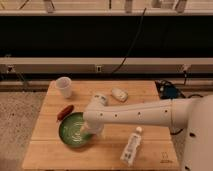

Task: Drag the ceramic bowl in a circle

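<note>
The arm (145, 114) is a thick, smooth tube in off-white, widening into a bulky rounded shell (200, 131) at the right edge. Small dark dots (131, 114) run in a row along its side, possibly screw heads. Near its far end sits a rounded joint cap (100, 99), pale grey. The claw (81, 131), pale like the rest, is down astride the right rim of the ceramic bowl (67, 129).

arm: white tubular robot arm (145, 115) reaching nearly level from the right edge toward the left | wrist: bulky white wrist joint (95, 119) bent downward | gripper: pale two-finger gripper (80, 133) at the arm's left end, pointing down, low astride the right rim of the glossy green ceramic bowl (66, 127)
</note>
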Robot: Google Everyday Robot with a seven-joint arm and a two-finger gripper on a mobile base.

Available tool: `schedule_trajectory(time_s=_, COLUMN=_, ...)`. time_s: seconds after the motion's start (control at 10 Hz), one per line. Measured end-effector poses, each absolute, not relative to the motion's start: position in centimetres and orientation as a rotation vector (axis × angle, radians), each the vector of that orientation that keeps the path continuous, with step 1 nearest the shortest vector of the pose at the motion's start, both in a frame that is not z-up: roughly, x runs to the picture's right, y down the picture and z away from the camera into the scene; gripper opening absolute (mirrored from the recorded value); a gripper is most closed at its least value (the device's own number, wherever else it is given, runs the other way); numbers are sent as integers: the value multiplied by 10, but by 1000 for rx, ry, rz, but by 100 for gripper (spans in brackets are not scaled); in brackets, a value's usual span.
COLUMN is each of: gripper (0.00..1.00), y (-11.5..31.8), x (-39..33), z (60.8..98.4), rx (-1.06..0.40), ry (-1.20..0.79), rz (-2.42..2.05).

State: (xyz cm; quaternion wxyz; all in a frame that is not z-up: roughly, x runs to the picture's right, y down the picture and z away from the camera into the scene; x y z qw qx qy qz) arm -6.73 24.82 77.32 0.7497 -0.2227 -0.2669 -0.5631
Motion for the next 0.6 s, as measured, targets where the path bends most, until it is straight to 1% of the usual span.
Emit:
schedule_trajectory(time_s=0.1, gripper=70, y=249, x=-67, z=774, rx=-486, ry=-588, rz=-1231)
schedule_trajectory(time_s=0.2, gripper=66, y=249, x=-67, z=774, rx=-485, ry=-590, rz=-1231)
schedule_trajectory(time_s=0.4, gripper=44, y=249, x=-67, z=777, rx=-476, ry=-597, rz=-1236)
schedule_trajectory(time_s=0.5, gripper=36, y=249, x=-67, z=778, rx=-473, ry=-597, rz=-1237)
schedule_trajectory(time_s=0.6, gripper=25, y=248, x=-67, z=779, rx=-473, ry=-598, rz=-1237)
